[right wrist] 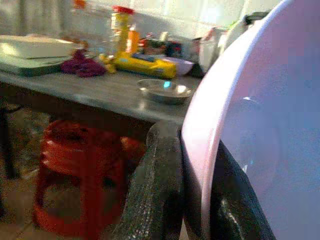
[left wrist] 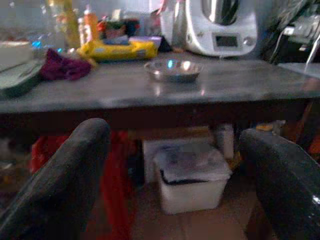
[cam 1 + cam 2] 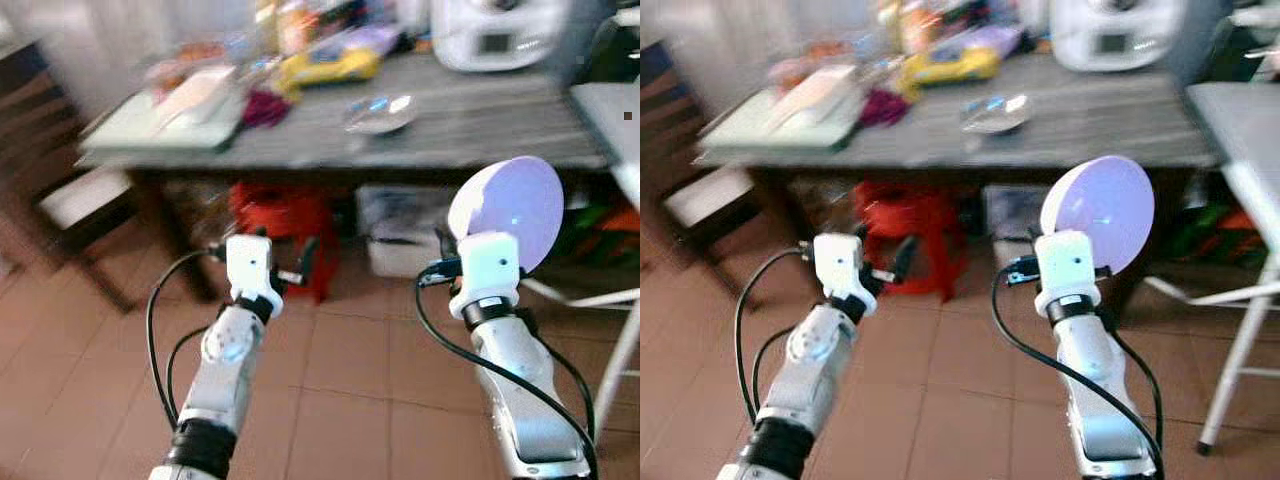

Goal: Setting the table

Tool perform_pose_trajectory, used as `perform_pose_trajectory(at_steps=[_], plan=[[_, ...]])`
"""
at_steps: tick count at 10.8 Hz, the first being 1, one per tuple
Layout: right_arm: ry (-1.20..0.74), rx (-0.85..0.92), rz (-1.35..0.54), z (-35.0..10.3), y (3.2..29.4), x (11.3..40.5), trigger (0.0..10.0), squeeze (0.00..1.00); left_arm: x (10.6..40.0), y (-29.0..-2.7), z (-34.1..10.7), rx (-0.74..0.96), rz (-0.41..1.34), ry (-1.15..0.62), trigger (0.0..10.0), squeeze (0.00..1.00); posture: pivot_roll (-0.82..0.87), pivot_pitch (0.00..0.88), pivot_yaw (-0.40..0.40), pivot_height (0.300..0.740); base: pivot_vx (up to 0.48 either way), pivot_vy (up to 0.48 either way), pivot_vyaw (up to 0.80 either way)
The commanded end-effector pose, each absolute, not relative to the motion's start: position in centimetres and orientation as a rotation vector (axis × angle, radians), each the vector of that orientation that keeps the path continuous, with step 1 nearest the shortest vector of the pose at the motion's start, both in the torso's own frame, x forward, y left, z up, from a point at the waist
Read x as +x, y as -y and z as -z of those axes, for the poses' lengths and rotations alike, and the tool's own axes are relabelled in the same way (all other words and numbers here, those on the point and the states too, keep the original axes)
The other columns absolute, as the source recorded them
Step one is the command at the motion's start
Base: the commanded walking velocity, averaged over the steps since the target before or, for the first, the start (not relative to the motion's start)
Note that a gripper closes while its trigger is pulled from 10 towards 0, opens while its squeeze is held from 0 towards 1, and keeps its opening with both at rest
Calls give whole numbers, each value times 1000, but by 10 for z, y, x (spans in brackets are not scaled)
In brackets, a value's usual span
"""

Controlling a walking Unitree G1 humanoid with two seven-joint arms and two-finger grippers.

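My right gripper (image 1: 195,200) is shut on the rim of a pale lilac bowl (image 3: 508,213), held upright on edge in front of the grey table (image 3: 480,125). In the right wrist view the bowl (image 1: 270,130) is pinched between the two black fingers (image 1: 155,190). My left gripper (image 2: 180,185) is open with nothing between its fingers (image 2: 65,175), held low in front of the table edge. A small metal dish (image 3: 378,113) sits on the table (image 2: 150,92) near its middle.
The table's far side holds a yellow pack (image 3: 330,66), a purple cloth (image 3: 262,106), a pale tray (image 3: 175,115), bottles and a white appliance (image 3: 498,32). Beneath it are a red stool (image 3: 285,225) and a white bin (image 2: 190,180). A white folding table (image 3: 1250,150) stands right, a dark chair (image 3: 70,200) left.
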State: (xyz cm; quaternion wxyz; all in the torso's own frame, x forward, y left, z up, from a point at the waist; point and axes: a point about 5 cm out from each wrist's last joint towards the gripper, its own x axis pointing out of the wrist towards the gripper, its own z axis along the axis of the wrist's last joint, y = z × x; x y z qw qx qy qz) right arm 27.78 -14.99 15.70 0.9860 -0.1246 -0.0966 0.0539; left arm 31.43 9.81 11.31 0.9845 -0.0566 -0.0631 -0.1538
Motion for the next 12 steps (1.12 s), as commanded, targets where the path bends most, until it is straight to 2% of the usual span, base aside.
perform_pose_trajectory(at_steps=[1, 6, 9, 12], plan=[[211, -237, -124, -161, 143, 276, 10000, 0, 315, -107, -113, -103, 292, 122, 10000, 0, -195, 92, 84, 740, 405, 0, -550], [218, -271, -155, -162, 140, 275, 10000, 0, 314, -104, -113, -111, 297, 122, 10000, 0, -195, 100, 84, 740, 401, 0, -86], [219, -267, -158, -162, 138, 273, 10000, 0, 314, -104, -113, -111, 299, 122, 10000, 0, -196, 100, 84, 740, 401, 0, 708], [239, -280, -150, -167, 140, 273, 10000, 0, 315, -101, -121, -102, 310, 157, 10000, 0, -199, 96, 82, 740, 401, 0, 0]])
